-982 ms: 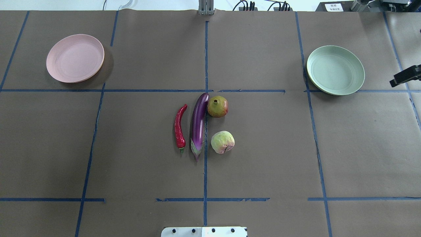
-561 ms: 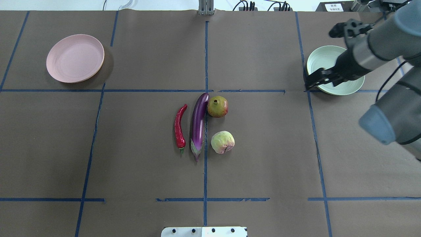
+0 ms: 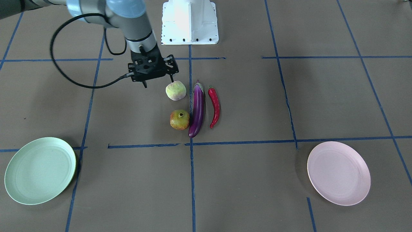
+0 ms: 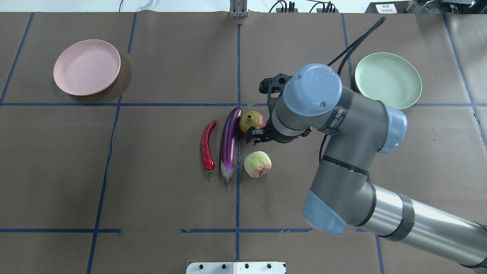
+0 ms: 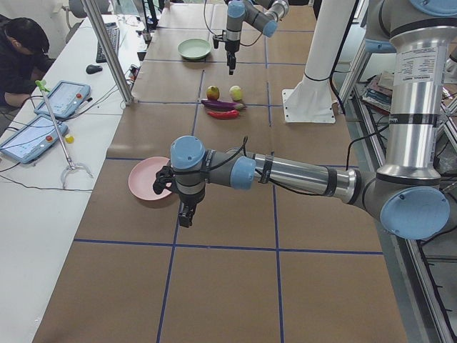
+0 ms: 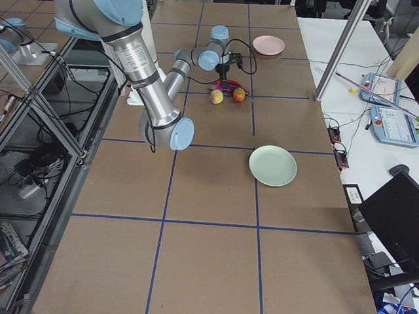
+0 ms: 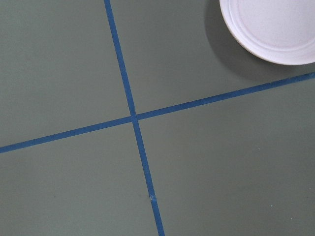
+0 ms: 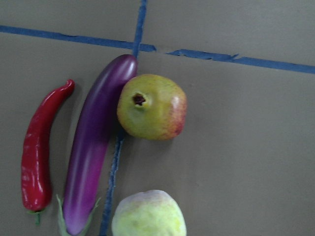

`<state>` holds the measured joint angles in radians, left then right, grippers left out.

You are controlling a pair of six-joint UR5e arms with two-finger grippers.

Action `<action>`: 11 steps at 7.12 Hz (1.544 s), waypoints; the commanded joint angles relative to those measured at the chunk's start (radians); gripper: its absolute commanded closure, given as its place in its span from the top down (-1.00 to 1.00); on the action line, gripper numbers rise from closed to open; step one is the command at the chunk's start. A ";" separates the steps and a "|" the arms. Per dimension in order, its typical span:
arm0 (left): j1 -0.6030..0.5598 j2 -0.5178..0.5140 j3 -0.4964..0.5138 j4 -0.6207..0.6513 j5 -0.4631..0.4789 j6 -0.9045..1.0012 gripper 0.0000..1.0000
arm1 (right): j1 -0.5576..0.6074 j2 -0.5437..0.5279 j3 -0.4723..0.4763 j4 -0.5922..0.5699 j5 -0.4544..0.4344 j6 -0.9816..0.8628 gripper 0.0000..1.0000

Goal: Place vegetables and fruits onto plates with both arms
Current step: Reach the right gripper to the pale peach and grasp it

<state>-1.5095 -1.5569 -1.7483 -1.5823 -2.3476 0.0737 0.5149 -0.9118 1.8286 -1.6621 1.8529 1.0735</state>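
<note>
Your right pincer (image 3: pixel 158 82) hovers spread wide above the fruits (image 3: pixel 175 90) beside the eggplant (image 3: pixel 197 109), apparently to grab one; the left pincer (image 5: pixel 183 218) hovers open near the pale pink plate.

At table (image 4: pixel 152 190) centre, along blue tape line (image 4: pixel 237 198): long glossy purple eggplant (image 4: pixel 229 144), lying flat, pale green cap toward me. Just left of it, apart: slim curved red chili pepper (image 4: pixel 207 146), stem toward me. Touching eggplant's far end on right: yellow-green and orange-red round fruit (image 4: pixel 251 121), crown dimple up. Nearer me, just right of cap: pale green pink-blushed round fruit (image 4: pixel 257 164). Far on my left: pale pink round plate (image 4: pixel 86 67). Far on my right: pale mint green round plate (image 4: pixel 388 80).
</note>
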 commanded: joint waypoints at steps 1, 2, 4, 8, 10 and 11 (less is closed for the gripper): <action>0.000 0.000 0.000 -0.001 -0.001 0.000 1.00 | -0.059 0.068 -0.093 -0.007 -0.055 0.025 1.00; 0.000 0.000 0.000 -0.001 -0.001 0.000 1.00 | -0.067 0.068 -0.115 -0.005 -0.061 0.017 1.00; 0.000 0.000 0.000 -0.001 -0.001 0.000 1.00 | -0.085 0.068 -0.166 -0.005 -0.072 -0.010 1.00; 0.000 0.000 0.003 -0.001 -0.001 0.000 1.00 | -0.105 0.067 -0.250 0.040 -0.073 -0.026 1.00; 0.000 0.000 0.003 -0.001 -0.001 0.000 1.00 | -0.104 0.074 -0.256 0.062 -0.070 -0.023 -0.43; 0.000 0.000 0.003 -0.001 -0.001 0.000 1.00 | -0.095 0.077 -0.241 0.056 -0.067 -0.021 -0.76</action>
<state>-1.5094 -1.5570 -1.7458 -1.5831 -2.3485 0.0736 0.4129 -0.8391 1.5778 -1.6050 1.7822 1.0502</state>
